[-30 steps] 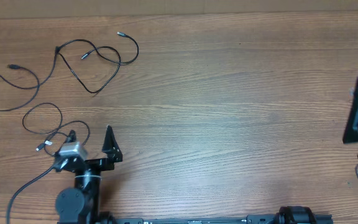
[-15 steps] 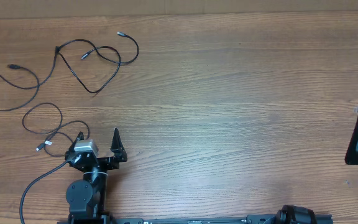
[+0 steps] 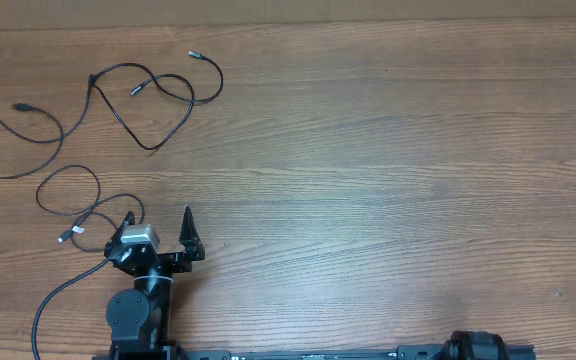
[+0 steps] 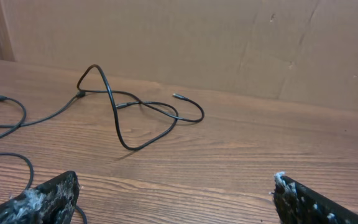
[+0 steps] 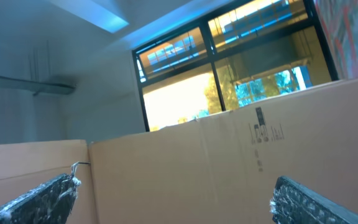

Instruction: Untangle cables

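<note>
Three thin black cables lie on the wooden table's left side. One looped cable [image 3: 151, 148] [image 4: 114, 107] sits at the back, with silver-tipped plugs. A second cable [image 3: 61, 130] [image 4: 24, 112] curves at the far left. A third cable [image 3: 98, 185] [image 4: 28, 165] coils just ahead of my left gripper [image 3: 158, 215] [image 4: 176, 199], and its near end runs by the left finger. That gripper is open and low over the table, with bare wood between its fingers. My right gripper [image 5: 173, 199] is open and empty, pointing up at a cardboard wall; only a sliver of that arm shows overhead.
A cardboard wall [image 4: 229, 37] stands along the table's far edge. Windows [image 5: 229, 56] show above it in the right wrist view. The left arm's own thick cable [image 3: 48, 300] trails toward the front edge. Bare wooden tabletop [image 3: 388, 170] spans the middle and right.
The right arm has slid off the right edge of the overhead view. The left gripper shifted slightly right and back early on, then stayed still. The cables have not moved.
</note>
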Controlling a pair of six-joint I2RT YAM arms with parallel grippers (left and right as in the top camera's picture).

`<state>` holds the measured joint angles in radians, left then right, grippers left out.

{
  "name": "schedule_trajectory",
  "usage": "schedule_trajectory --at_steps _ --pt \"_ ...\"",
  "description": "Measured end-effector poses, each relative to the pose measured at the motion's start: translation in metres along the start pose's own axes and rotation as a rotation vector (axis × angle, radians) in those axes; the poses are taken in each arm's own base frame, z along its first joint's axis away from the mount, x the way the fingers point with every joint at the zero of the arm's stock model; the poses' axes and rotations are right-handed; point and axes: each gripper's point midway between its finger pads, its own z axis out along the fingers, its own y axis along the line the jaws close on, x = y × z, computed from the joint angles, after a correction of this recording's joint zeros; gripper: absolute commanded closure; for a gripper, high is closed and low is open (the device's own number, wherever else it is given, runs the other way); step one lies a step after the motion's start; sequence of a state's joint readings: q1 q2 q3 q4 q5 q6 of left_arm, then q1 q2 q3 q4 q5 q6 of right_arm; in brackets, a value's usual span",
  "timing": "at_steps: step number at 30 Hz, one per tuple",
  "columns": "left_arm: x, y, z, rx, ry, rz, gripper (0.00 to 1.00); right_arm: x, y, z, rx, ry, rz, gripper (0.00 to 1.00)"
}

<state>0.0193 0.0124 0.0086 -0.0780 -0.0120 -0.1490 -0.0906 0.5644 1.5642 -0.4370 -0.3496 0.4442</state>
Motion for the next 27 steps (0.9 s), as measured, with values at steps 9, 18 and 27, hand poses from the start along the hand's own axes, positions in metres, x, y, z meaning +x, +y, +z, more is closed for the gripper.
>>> schedule_trajectory --at_steps 9,18,27 --pt "0.000 0.000 0.000 0.000 0.000 0.000 0.00 -0.026 0.036 -0.050 -0.053 -0.109 -0.046 0.00" --pt "0.000 0.000 0.000 0.000 0.000 0.000 0.00 -0.042 0.067 -0.103 -0.116 -0.240 -0.101 0.00" --pt "0.000 0.000 0.000 0.000 0.000 0.000 0.00 0.054 -0.014 -0.070 0.106 0.042 0.027 0.00"
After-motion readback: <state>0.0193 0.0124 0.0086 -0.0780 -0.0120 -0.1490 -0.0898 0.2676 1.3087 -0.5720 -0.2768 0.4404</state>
